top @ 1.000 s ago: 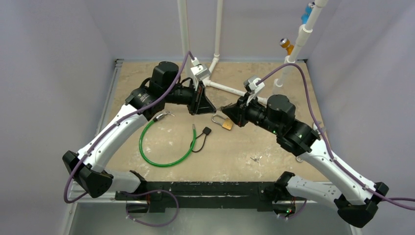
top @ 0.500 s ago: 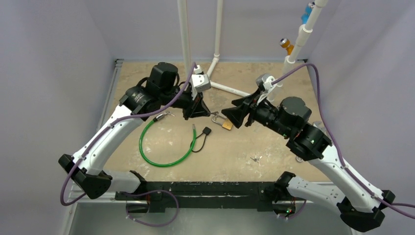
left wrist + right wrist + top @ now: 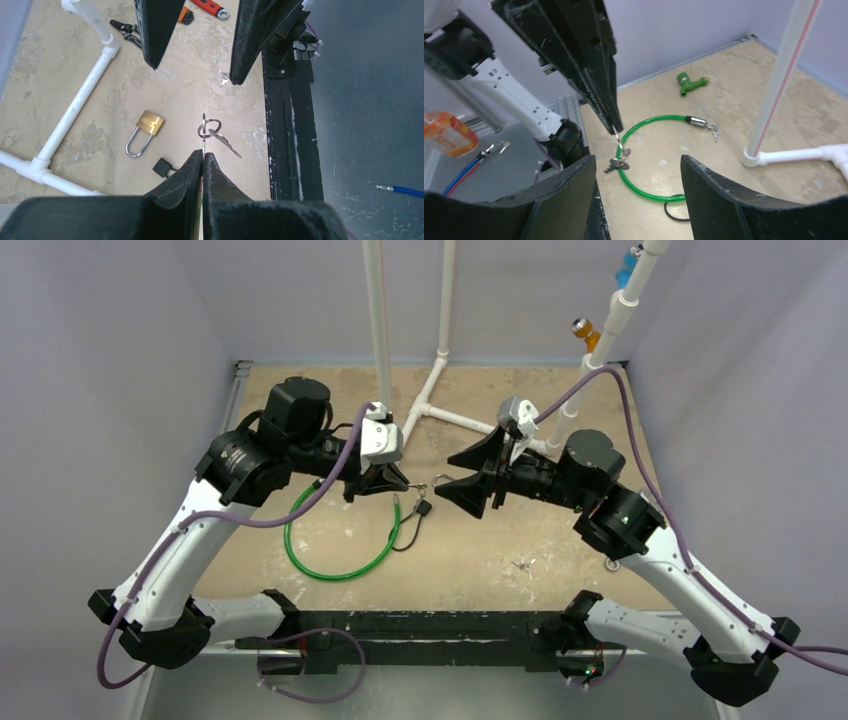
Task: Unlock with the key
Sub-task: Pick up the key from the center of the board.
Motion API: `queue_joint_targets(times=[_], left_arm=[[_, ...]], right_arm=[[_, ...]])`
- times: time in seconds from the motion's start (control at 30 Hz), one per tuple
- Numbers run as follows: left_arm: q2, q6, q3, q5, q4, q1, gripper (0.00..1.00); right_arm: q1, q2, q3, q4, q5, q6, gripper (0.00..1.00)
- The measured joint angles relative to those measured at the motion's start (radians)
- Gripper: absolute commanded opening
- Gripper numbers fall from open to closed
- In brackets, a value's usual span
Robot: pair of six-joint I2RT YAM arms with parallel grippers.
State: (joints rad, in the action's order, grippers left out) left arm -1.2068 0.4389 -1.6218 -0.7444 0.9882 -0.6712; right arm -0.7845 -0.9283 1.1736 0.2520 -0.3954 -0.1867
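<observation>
My left gripper is shut on a thin silver key seen edge-on. A ring with a second key hangs from it. The brass padlock lies flat on the table, shackle shut, left of and beyond the left fingertips. My right gripper hovers open over the padlock and hides most of it in the top view. In the right wrist view the left gripper comes down from above, and the key bunch dangles between my open right fingers.
A green cable loop and a black cord with a cap lie mid-table. White PVC pipes stand at the back. Small loose keys lie on the right. A green fitting sits far left.
My right gripper has opened wide and let go of the keys. My left gripper, still shut on the key, has drawn back to the left and nearer.
</observation>
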Motion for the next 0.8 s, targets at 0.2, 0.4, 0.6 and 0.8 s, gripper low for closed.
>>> queue_joint_targets(times=[0.2,0.4,0.6,0.8], left_arm=[[0.007,0.014,-0.009,-0.012,0.026,-0.002,0.00],[0.008,0.014,-0.009,-0.019,0.031,-0.007,0.00],[0.011,0.014,-0.009,-0.019,0.031,-0.012,0.00],[0.013,0.010,-0.009,-0.020,0.031,-0.013,0.00]], right_arm=[[0.001,-0.002,-0.049,-0.097,-0.122,-0.006,0.55],[0.001,-0.053,-0.048,-0.194,-0.214,-0.026,0.53],[0.002,-0.088,-0.061,-0.232,-0.244,-0.034,0.39],[0.002,-0.096,-0.068,-0.242,-0.251,-0.032,0.43]])
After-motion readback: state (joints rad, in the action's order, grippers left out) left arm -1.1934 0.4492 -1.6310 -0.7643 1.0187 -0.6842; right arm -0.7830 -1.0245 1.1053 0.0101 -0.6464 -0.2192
